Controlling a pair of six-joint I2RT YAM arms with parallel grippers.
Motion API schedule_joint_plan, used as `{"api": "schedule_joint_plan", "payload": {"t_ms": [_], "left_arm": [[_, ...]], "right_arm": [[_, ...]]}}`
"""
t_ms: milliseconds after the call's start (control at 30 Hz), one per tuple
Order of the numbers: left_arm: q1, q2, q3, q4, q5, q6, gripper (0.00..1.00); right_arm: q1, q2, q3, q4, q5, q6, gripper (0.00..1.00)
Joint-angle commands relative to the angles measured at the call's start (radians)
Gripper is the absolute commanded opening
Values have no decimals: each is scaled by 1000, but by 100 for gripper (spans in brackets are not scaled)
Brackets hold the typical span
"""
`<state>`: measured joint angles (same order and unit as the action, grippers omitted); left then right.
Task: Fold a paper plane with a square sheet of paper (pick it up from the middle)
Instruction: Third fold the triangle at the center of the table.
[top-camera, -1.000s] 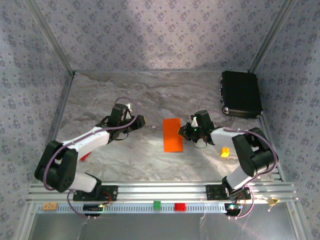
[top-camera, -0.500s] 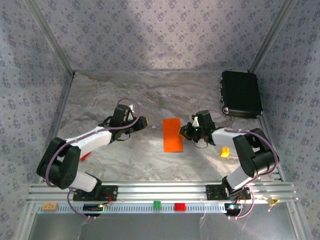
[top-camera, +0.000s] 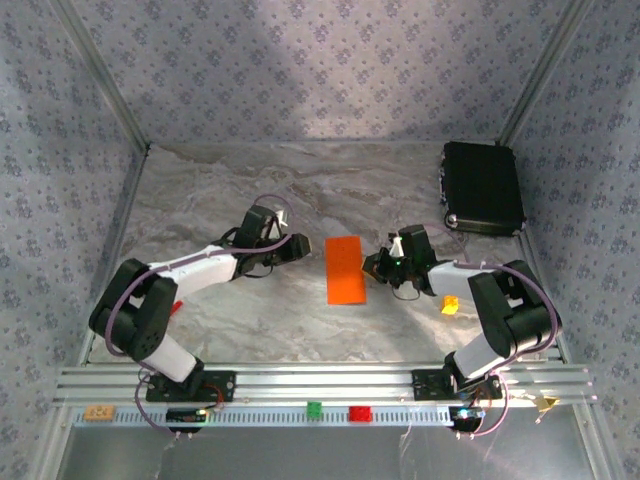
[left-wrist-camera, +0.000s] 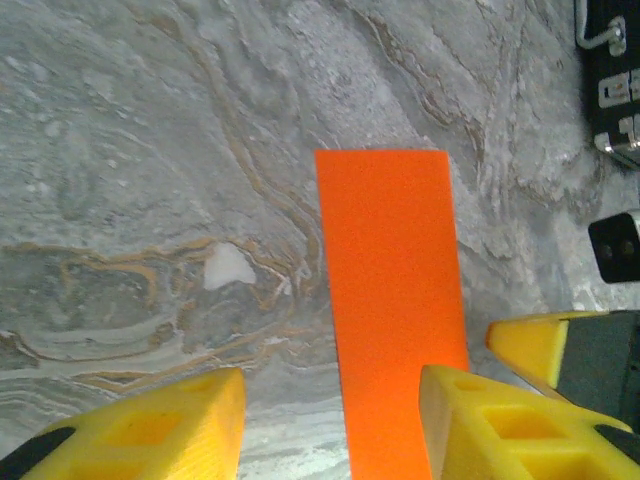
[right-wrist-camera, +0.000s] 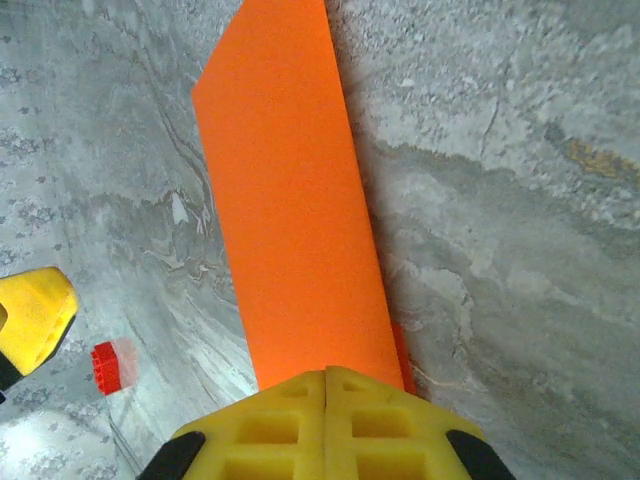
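Right gripper (right-wrist-camera: 325, 400): the yellow fingers are pressed together with no gap, tips at the right long edge of the paper. Whether that edge is nipped between them cannot be told.
Left gripper (left-wrist-camera: 330, 400): the yellow fingers stand apart with nothing clamped. It sits low, just left of the paper's far half. In its wrist view one end of the paper runs into the gap, close to one finger. Whether it touches cannot be told.
Sheet of paper (top-camera: 345, 270): bright orange and folded to a long narrow rectangle. It lies flat in the middle of the table between the two grippers, long sides running near to far. A sliver of a lower layer peeps out at the right edge beside the right fingers.
Right arm (top-camera: 480, 290): reaches left from its base at the near right, wrist low over the table.
Left arm (top-camera: 200, 268): stretches right from its base at the near left.
Yellow block (top-camera: 451, 304): on the table right of the paper, just beside the right arm.
Small red block (right-wrist-camera: 105, 362): on the table at the left, next to the left arm.
Black box (top-camera: 483, 187): far right corner, well apart from the paper.
Table (top-camera: 250, 190): grey marbled surface.
Near rail (top-camera: 300, 378): a green brick (top-camera: 314, 408) and a red brick (top-camera: 359, 413) sit between the two bases.
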<state>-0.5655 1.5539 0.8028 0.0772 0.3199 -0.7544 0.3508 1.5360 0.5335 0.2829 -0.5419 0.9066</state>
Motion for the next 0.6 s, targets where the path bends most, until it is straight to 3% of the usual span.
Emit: {"api": "schedule_joint_plan", "payload": {"t_ms": [0,567], "left_arm": [[-10,40,33,19,69,-20,49],[-36,233,132,-19,238,-50,47]], "right_arm": [[-7,-1,1,49,-44,14,1],[-4,209,-24,85,-53,36,0]]}}
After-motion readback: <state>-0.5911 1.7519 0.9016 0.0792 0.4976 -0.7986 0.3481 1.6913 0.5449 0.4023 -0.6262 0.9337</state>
